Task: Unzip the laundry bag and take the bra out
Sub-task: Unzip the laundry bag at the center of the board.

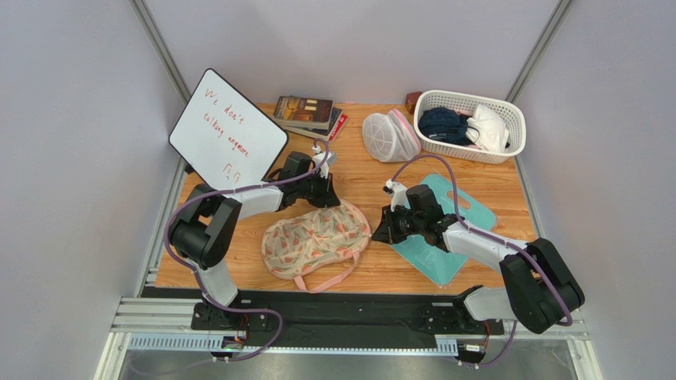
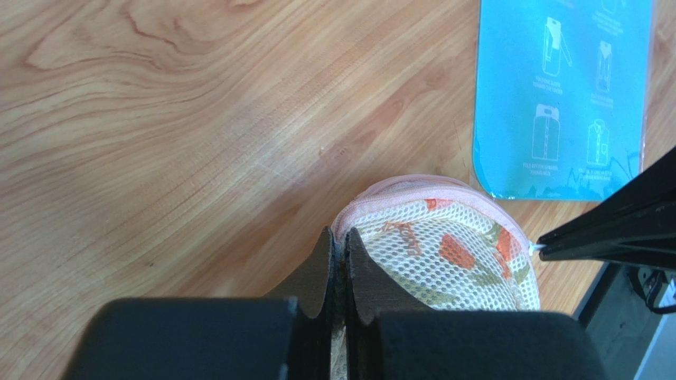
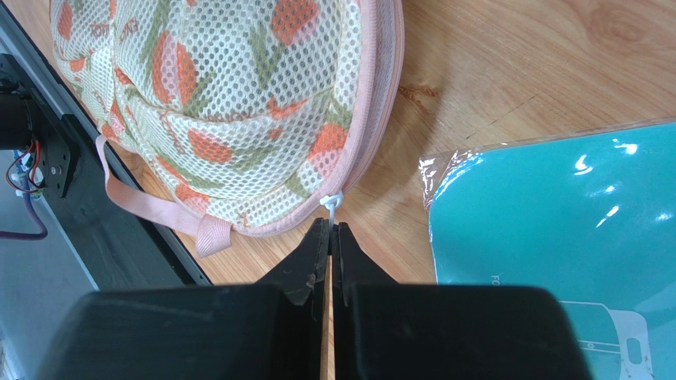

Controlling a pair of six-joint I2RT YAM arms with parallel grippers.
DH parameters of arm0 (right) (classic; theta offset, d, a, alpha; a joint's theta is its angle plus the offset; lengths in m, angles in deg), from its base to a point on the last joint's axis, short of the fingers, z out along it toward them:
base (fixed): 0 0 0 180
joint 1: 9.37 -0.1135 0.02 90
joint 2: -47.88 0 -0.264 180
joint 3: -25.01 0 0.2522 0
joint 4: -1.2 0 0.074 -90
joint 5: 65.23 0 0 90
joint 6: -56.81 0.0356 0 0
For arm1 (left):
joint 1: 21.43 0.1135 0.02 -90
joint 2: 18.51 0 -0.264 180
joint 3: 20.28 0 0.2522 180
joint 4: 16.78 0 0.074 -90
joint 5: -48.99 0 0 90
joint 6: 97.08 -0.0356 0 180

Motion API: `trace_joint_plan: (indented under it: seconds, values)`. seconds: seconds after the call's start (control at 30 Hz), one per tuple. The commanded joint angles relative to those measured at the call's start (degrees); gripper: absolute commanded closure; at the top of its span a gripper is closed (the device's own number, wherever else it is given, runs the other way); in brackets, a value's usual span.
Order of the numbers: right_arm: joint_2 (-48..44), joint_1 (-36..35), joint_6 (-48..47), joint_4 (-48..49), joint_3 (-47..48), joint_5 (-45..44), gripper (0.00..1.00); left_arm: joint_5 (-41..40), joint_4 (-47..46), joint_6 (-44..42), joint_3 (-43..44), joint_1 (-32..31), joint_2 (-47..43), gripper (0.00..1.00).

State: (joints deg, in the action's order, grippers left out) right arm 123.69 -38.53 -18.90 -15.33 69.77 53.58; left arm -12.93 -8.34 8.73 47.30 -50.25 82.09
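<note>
The laundry bag (image 1: 316, 236), cream mesh with an orange floral print and pink edging, lies flat at the table's front middle. Its pink loop strap (image 1: 329, 277) trails toward the front edge. My left gripper (image 1: 324, 196) is shut on the bag's pink far edge (image 2: 397, 190), with the jaws pinching the rim (image 2: 339, 237). My right gripper (image 1: 383, 229) is at the bag's right end. It is shut on the white zipper pull (image 3: 330, 203), with its tips (image 3: 329, 228) just off the pink rim. The bag (image 3: 238, 103) looks zipped. The bra is hidden inside.
A teal folding card (image 1: 444, 229) lies under the right arm. At the back stand a whiteboard (image 1: 228, 131), stacked books (image 1: 308, 115), a white mesh dome bag (image 1: 389, 136) and a white basket (image 1: 472, 125) holding clothes. Side walls close in the table.
</note>
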Motion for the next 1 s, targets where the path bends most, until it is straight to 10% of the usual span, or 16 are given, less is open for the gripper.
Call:
trace_joint_plan:
  seconds: [0.0, 0.27, 0.4, 0.53, 0.97]
  values:
    - [-1.54, -0.45, 0.92, -0.84, -0.07, 1.94, 1.00, -5.57, -3.91, 2.38, -0.21, 1.13, -2.51, 1.00]
    - [-1.63, -0.71, 1.36, -0.40, 0.28, 1.16, 1.00, -8.04, -4.26, 4.49, -1.61, 1.22, -4.09, 1.00]
    - [-0.23, -0.54, 1.10, -0.57, 1.60, 0.80, 1.00, -6.81, -1.80, 1.78, -1.97, 1.22, -7.16, 0.55]
    - [0.21, -0.54, 1.19, -0.05, 2.66, 1.59, 1.00, -5.14, 1.44, -1.57, -1.97, 1.22, -12.16, 0.38]
    - [-2.07, -0.36, 0.66, -0.22, 2.40, 4.05, 1.00, 19.20, -0.92, -10.88, 7.94, -2.20, -1.91, 0.27]
